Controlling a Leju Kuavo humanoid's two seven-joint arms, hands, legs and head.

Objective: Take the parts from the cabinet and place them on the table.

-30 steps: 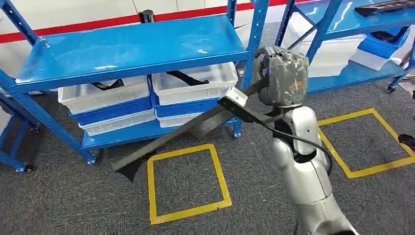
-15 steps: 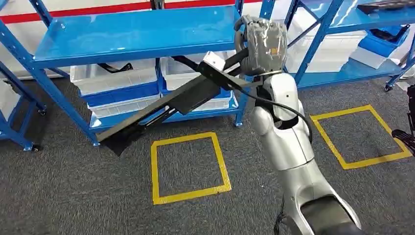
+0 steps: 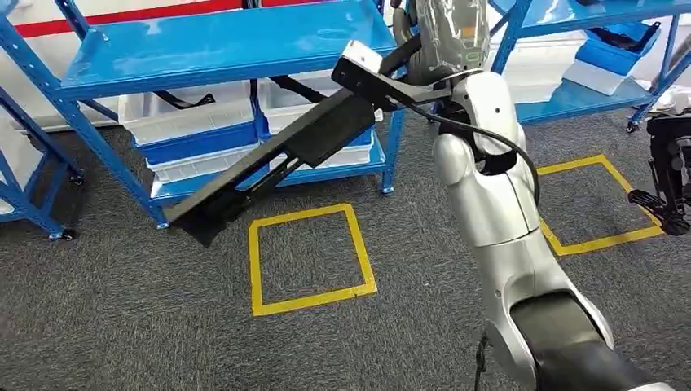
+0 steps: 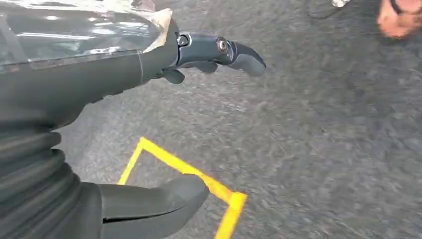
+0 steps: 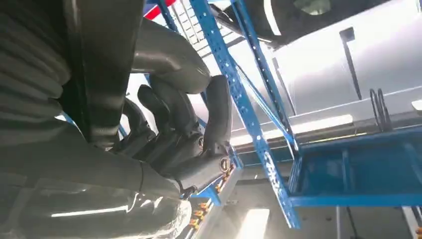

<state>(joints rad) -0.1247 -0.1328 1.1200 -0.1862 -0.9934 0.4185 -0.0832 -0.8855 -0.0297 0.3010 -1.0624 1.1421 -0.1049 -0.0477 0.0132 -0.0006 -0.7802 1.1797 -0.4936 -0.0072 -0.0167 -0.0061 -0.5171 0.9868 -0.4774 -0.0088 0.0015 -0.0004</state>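
Note:
My right hand (image 3: 444, 41) is raised in front of the blue cabinet (image 3: 220, 45) and grips one end of a long black part (image 3: 277, 159). The part slants down to the left, its far end low over the carpet near the cabinet's foot. In the right wrist view the dark fingers (image 5: 214, 114) are curled around the part (image 5: 104, 64). White bins (image 3: 183, 114) on the cabinet's bottom shelf hold more black parts (image 3: 175, 100). My left hand (image 4: 99, 74) hangs over the carpet with its fingers (image 4: 224, 50) and thumb (image 4: 159, 199) apart, holding nothing.
Yellow tape squares (image 3: 305, 259) mark the grey carpet before the cabinet. A second blue rack (image 3: 570, 98) with white and blue bins stands to the right. A dark object (image 3: 668, 171) is at the right edge. A person's foot (image 4: 398, 17) shows on the carpet.
The camera has shifted, so the whole scene moved. My right arm has risen with the black part, from shelf-edge height to above the top shelf's front corner.

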